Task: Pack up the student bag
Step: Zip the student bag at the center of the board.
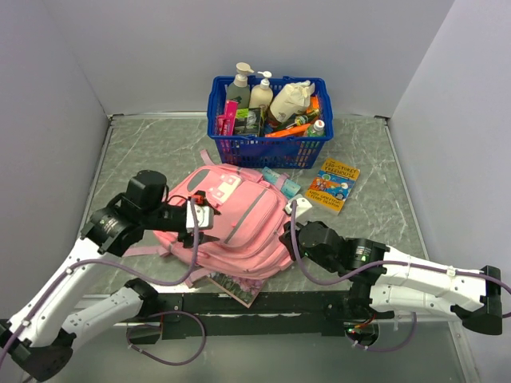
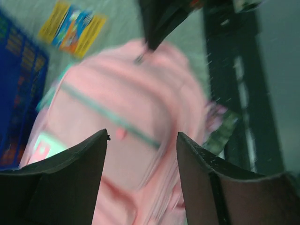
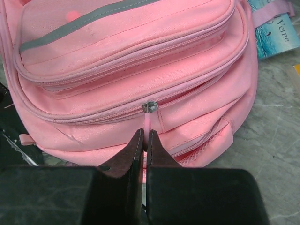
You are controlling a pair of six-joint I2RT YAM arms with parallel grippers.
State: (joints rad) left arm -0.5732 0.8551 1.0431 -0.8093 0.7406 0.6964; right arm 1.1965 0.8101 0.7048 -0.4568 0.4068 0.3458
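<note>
Though veined like marble, flat grey-green tabletop (image 1: 136, 152), boxed on three sides by plain pale grey wall panels (image 1: 160, 48). Lying across the middle of that surface, directly ahead of both arms: large soft pink fabric backpack (image 1: 239, 223), front pockets facing up, grey stripe across the top pocket. Well beyond both grippers, against the far wall: blue plastic lattice basket (image 1: 263, 150) crammed with bottles and packets. Beyond the right arm's wrist and off to its outer side, apart from the bag: flat yellow illustrated booklet (image 1: 334, 185).

Right gripper (image 3: 144, 138): jaws pressed together, pinching a thin pink zip pull (image 3: 147, 123) just below its small metal slider (image 3: 150, 107) on the bag's near edge. Black fingertips directly before the fabric, whether touching it not clear.

Left gripper (image 2: 142, 138): jaws spread wide, nothing between them, poised over the bag's left side with pink fabric blurred beyond the fingertips. Contact with the bag impossible to tell.
</note>
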